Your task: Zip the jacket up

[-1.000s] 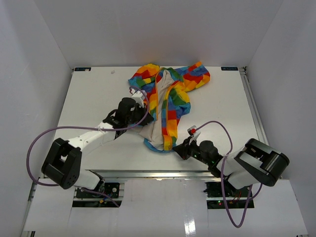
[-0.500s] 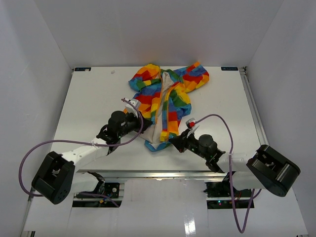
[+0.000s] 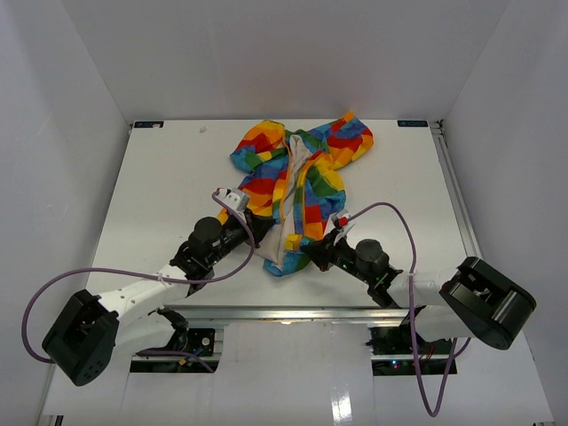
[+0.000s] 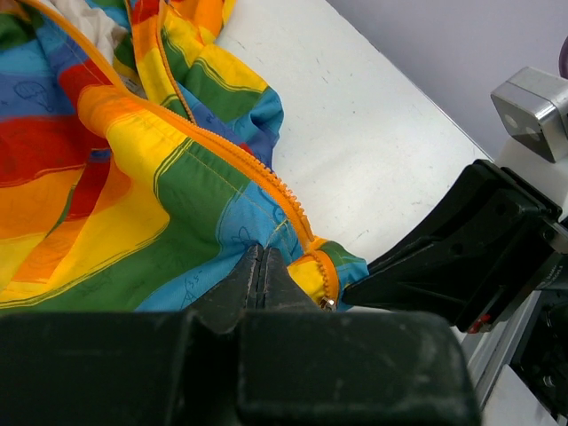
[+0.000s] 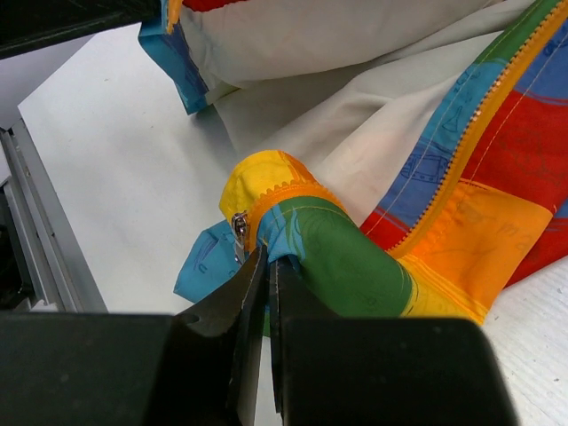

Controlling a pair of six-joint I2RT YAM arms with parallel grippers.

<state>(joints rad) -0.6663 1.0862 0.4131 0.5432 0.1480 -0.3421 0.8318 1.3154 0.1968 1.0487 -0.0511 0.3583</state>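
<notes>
Jacket: we see it (image 3: 297,182) lying open, white lining showing, mid-counter (image 3: 151,186), with its hem toward the arms.
Overhead view: both arms meet at the hem, but we cannot make out the fingertips there.
Left fingers (image 4: 250,277): the wrist view shows them pressed together on the green-blue hem corner, just beside the zipper (image 4: 257,182).
Right fingers (image 5: 255,284): pinched together on the other hem corner, touching a small metal zipper end (image 5: 239,224).
Edges: the hem sits near the front edge, and we see bare counter on both sides.
</notes>
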